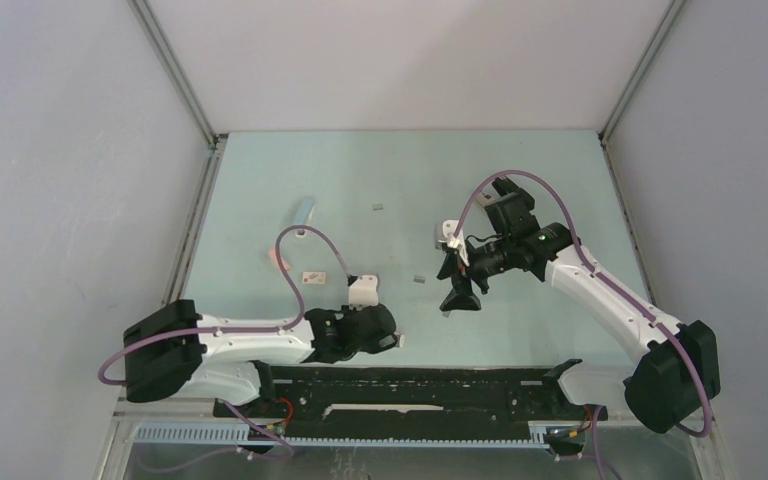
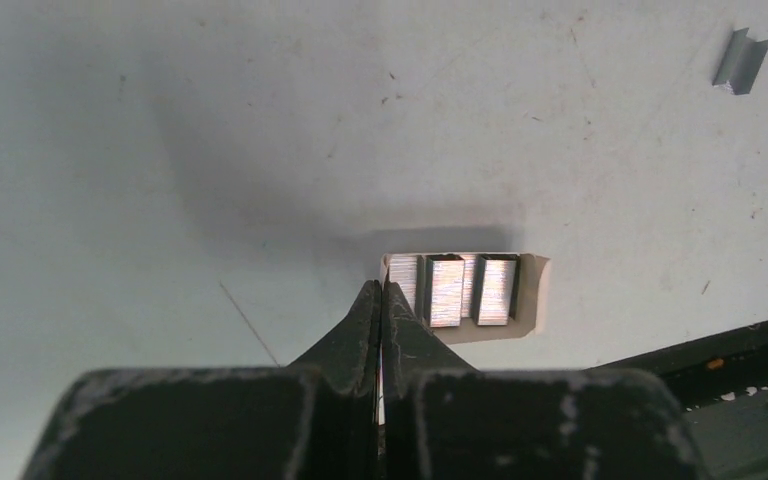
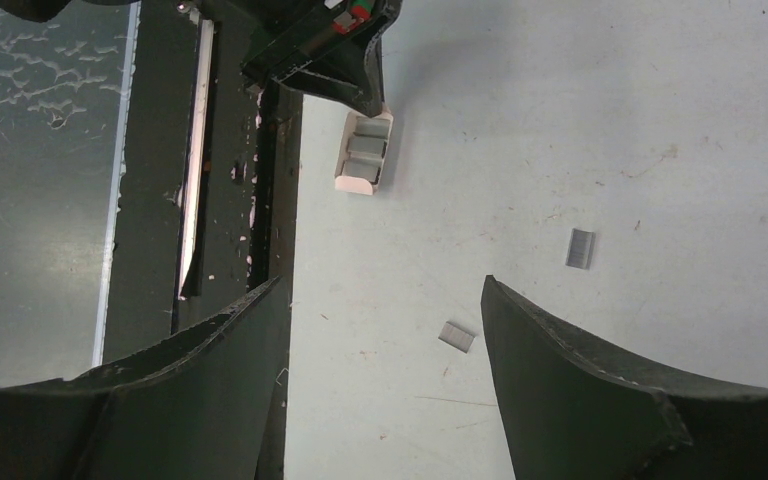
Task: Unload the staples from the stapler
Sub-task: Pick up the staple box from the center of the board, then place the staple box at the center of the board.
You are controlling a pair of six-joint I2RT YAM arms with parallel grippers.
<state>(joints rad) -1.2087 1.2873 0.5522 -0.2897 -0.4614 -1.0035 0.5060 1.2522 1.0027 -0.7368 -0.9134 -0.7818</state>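
Note:
Loose staples lie on the pale table as short silver strips (image 1: 419,280), (image 1: 377,207); two show in the right wrist view (image 3: 457,336), (image 3: 580,248) and one in the left wrist view (image 2: 741,62). My left gripper (image 2: 382,288) is shut, its tips on the left wall of a small white box (image 2: 532,300) that holds staple strips (image 2: 445,290). This box also shows in the right wrist view (image 3: 355,183). My right gripper (image 3: 380,285) is open and empty above the table, over one strip. A pale blue elongated thing (image 1: 305,212) lies far left; I cannot tell if it is the stapler.
A pink block (image 1: 278,258) and a second small white box (image 1: 312,276) lie left of centre. A black rail (image 1: 410,385) runs along the near edge, close beside my left gripper (image 1: 397,340) and beyond my right gripper's (image 1: 458,295) left finger (image 3: 160,380).

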